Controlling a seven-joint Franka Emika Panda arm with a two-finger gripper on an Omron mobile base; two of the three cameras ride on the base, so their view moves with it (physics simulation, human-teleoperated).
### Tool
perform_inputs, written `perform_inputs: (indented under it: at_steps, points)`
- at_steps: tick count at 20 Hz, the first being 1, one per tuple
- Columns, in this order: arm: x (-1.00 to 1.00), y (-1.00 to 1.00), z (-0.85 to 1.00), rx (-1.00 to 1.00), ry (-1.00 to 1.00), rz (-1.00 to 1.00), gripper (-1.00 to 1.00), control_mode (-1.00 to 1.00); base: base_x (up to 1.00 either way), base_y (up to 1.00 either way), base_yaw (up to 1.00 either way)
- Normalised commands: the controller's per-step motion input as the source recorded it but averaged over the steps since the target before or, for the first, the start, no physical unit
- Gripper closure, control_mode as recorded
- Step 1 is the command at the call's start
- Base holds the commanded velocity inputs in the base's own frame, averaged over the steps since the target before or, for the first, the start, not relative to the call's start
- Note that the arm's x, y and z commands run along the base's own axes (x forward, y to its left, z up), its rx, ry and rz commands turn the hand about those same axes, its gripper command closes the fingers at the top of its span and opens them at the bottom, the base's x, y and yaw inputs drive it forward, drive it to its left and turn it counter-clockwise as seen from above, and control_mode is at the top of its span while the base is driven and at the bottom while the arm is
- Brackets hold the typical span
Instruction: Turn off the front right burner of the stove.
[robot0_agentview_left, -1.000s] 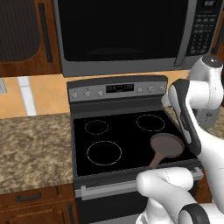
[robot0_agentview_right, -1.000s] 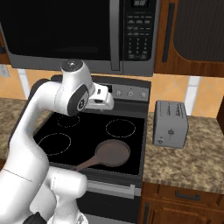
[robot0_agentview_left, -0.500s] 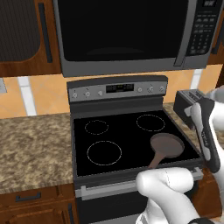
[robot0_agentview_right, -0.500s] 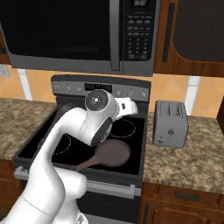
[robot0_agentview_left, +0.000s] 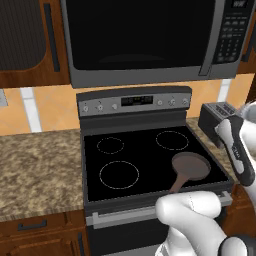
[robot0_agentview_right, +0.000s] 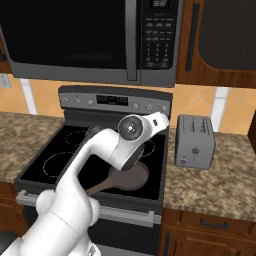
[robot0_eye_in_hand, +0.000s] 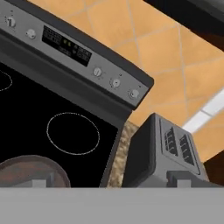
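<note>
Left base view: the steel-grey stove with flat black glass top (robot0_agentview_left: 95, 172) is sitting under the black microwave (robot0_agentview_left: 145, 37); its front right burner (robot0_agentview_left: 199, 172) is lying beneath the round brown frying pan (robot0_agentview_left: 190, 166).

Right base view: the pan (robot0_agentview_right: 131, 177) is covering that zone, left of the grey metal toaster (robot0_agentview_right: 195, 141).

Hand view: the gripper (robot0_eye_in_hand: 109, 183) is showing two tips, set apart, clasping nothing.

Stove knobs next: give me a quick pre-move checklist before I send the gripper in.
1. Knobs on the stove back panel in sight: ok, three right of the display.
2. Which knob drives the front right burner: cannot tell.
3. Frying pan sits on that burner, clear of the panel: ok.
4. Toaster beside the stove, near the arm's path: not ok.
5. Gripper open: ok.
</note>
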Motion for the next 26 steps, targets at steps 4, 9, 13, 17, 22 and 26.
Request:
perform_inputs:
  at_steps: [4,9,13,17,22,26]
  points:
    - [0.66,-0.04,0.0,-0.2,-0.05,0.03,-1.0,-1.0,0.0,0.0,0.0]
    - [0.74,-0.11,0.0,-0.17,-0.08,0.04,-1.0,-1.0,0.0,0.0,0.0]
    - [0.73,-0.12,-0.01,-0.09,-0.11,0.05,-1.0,-1.0,0.0,0.0,0.0]
    - [0.19,-0.28,-0.07,0.0,-0.05,0.0,-1.0,-1.0,0.0,0.0,0.0]
    - [0.02,-0.03,-0.01,-0.02,-0.05,0.03,-1.0,-1.0,0.0,0.0,0.0]
    - [0.08,0.06,0.0,-0.1,-0.07,0.05,-1.0,-1.0,0.0,0.0,0.0]
